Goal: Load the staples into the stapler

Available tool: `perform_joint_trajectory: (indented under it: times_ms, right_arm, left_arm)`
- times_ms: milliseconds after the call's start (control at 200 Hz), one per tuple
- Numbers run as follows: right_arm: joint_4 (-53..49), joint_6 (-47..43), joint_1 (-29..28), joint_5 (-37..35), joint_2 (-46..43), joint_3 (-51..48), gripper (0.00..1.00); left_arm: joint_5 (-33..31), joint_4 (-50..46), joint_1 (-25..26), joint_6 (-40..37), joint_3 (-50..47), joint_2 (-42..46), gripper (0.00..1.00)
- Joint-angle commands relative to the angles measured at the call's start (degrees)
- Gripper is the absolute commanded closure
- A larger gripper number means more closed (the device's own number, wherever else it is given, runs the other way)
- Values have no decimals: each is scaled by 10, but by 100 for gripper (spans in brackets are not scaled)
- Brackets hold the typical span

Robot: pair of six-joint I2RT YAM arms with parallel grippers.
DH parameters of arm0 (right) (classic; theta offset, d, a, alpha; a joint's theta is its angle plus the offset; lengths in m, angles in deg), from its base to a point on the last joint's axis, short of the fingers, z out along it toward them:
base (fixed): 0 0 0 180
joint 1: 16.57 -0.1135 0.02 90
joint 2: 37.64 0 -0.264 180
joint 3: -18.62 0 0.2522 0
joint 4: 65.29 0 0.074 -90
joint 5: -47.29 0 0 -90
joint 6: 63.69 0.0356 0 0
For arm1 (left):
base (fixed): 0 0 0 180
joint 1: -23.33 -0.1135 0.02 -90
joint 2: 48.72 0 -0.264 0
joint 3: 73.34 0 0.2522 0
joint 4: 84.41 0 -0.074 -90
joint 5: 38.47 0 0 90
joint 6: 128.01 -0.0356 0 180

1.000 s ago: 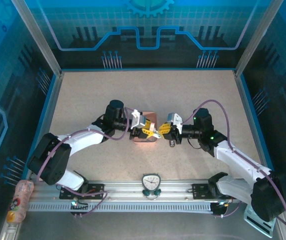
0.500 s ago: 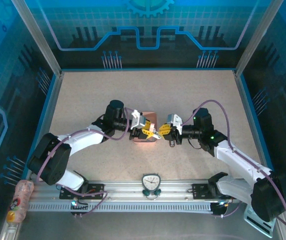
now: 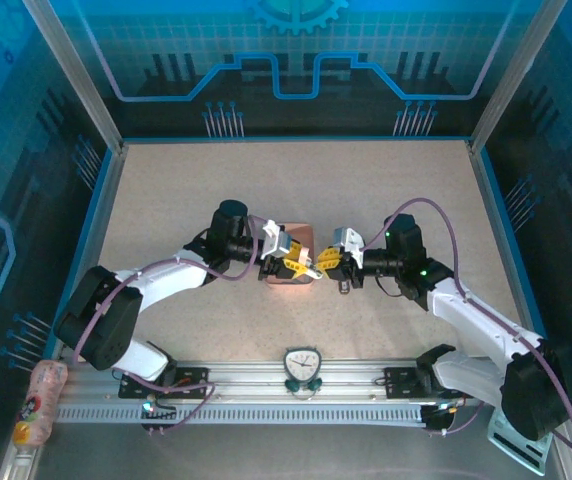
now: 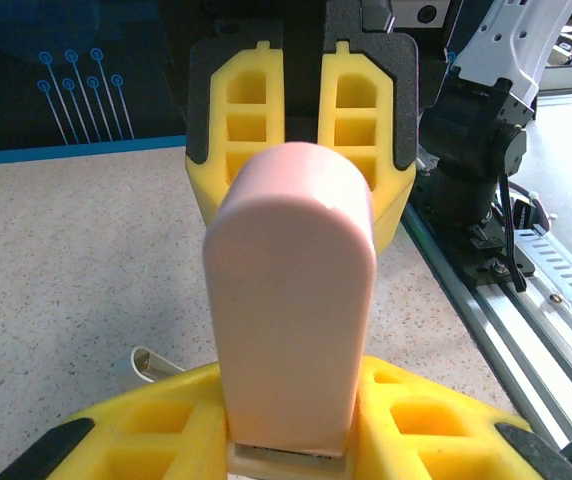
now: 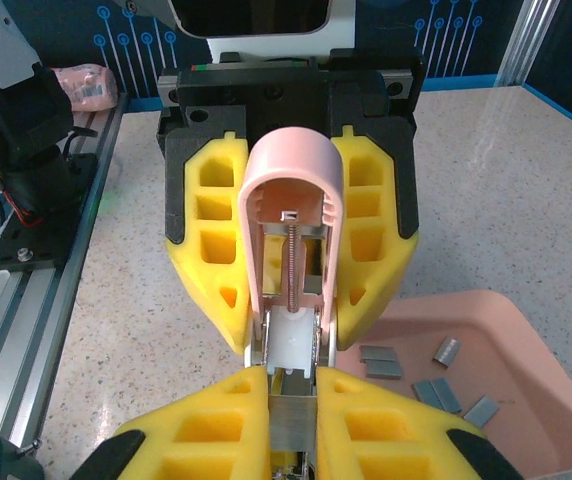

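- Bottom of frame: my right pincer [image 5: 291,400] was pressed together on the metal rail of the stapler [image 5: 291,160].
- Lower right: the staples [image 5: 436,385] lay loose in the pink tray [image 5: 511,330], none loaded yet.
- Centre: the stapler gaped open, spring showing.
- Beyond: my left pincer [image 5: 293,315] clamped its pink body.
- Next, I reckoned: free one pincer and pinch a strip squarely.

Speckled beige table [image 3: 386,190]. Pink tray [image 5: 526,340] rests flat near its centre. Metal rail [image 3: 266,385] runs along the near edge.
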Motion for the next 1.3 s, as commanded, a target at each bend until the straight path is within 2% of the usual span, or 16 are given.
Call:
perform_joint_trajectory:
  times_ms: [0, 1296]
  right_arm:
    - [-15, -14, -1, 19, 3, 17, 85]
    - [-103, -48, -14, 33, 33, 58, 86]
  left_arm:
    - [28, 13, 3, -7, -2, 18, 71]
    - [21, 34, 3, 5, -5, 20, 71]
